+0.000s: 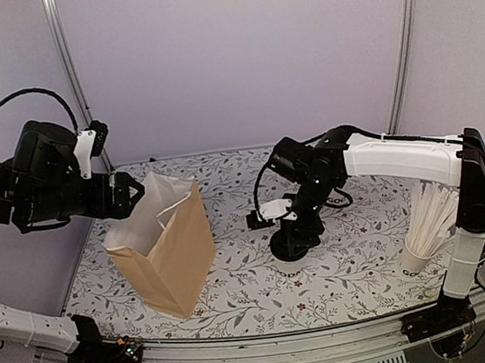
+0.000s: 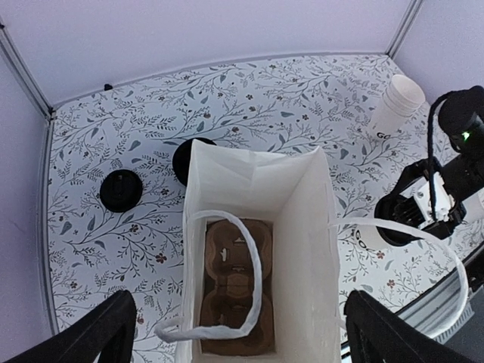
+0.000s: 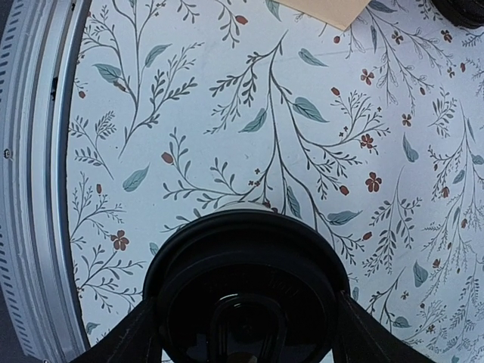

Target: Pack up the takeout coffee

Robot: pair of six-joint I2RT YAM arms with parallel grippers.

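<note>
A takeout coffee (image 1: 293,244) with a black lid (image 3: 246,265) stands on the table right of centre. My right gripper (image 1: 299,230) comes down on it from above, and its fingers (image 3: 140,336) press both sides of the lid. It also shows in the left wrist view (image 2: 399,221). Two loose black lids lie behind the brown paper bag (image 1: 176,250), hidden in the top view. The bag stands open with a cardboard cup carrier (image 2: 223,291) at its bottom. My left gripper (image 1: 130,194) hangs above the bag's mouth (image 2: 242,333), open wide and empty.
A white cup full of white straws stands upright at the right edge and also shows in the left wrist view (image 2: 397,106). The bag's white handles (image 2: 261,272) loop over its opening. The metal rail (image 3: 30,189) marks the table's near edge.
</note>
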